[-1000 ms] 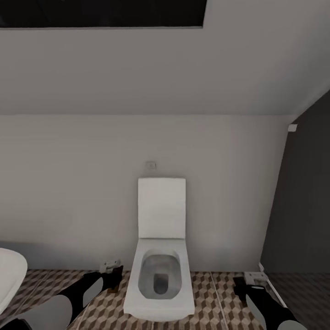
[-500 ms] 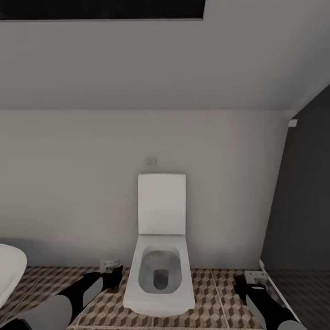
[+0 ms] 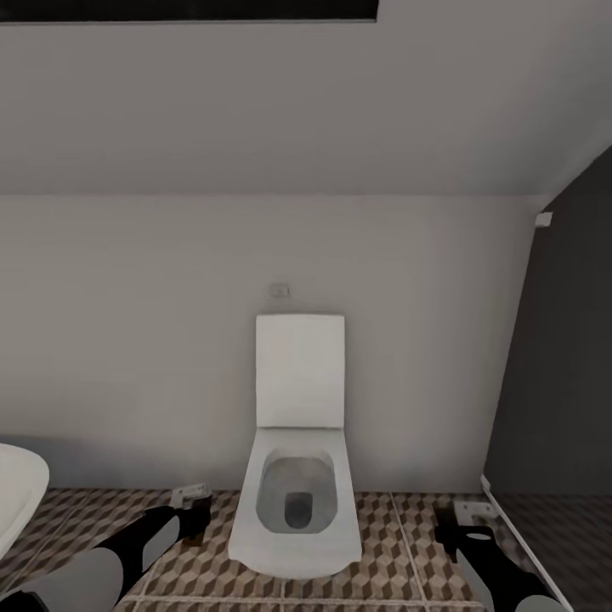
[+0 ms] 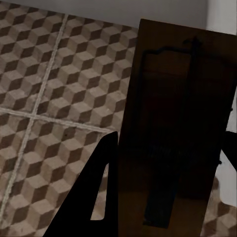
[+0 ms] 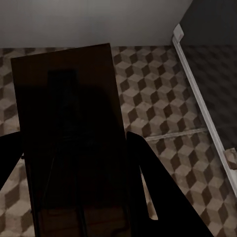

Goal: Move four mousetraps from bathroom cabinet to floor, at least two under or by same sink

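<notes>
Facing the toilet [image 3: 297, 476] rather than any sink, the main risk is setting traps on the bathroom floor [image 3: 399, 544] too far from one to count. Both arms reach low and forward. The left end effector [image 4: 163, 163] clamps one mousetrap [image 4: 177, 98]; the right end effector [image 5: 74, 163] clamps another mousetrap [image 5: 69, 108], which could slip
</notes>
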Tool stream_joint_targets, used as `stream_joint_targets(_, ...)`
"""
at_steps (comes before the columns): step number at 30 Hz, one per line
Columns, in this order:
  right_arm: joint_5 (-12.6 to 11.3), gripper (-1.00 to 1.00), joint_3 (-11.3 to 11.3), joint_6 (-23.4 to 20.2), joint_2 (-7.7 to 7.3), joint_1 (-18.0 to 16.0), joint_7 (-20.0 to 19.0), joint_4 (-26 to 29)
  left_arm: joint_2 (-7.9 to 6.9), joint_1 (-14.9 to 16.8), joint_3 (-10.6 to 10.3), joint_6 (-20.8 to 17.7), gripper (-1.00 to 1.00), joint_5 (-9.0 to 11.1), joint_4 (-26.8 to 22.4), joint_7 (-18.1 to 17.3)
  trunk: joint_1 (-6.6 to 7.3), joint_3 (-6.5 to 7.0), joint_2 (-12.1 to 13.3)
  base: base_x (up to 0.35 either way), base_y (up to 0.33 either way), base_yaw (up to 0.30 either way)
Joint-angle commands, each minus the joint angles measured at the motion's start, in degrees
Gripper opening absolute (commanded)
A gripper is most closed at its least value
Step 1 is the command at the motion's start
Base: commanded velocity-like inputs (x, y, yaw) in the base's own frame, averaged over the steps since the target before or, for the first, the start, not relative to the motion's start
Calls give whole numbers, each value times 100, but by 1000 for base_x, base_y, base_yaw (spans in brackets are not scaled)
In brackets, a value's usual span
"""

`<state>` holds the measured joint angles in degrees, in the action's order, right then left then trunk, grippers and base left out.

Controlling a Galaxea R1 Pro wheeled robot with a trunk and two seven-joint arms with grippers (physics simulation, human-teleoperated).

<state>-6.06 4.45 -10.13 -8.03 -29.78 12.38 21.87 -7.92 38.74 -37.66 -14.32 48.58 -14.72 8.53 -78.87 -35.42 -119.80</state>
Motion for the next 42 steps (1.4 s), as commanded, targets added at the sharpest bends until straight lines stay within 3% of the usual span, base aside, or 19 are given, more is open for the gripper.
stream_joint_targets(1, -52, -100, 47, -26, -6, -2, 37, 12, -23, 2, -53, -27, -100, 47, -22, 77, -22, -25, -45, 0, 0, 0)
stream_joint_targets(42, 51, -100, 71, 116, -6, -2, -7, -296, -28, 2, -74, -18, -100, 38, -13, 87, -922, -761, -1689, 0, 0, 0)
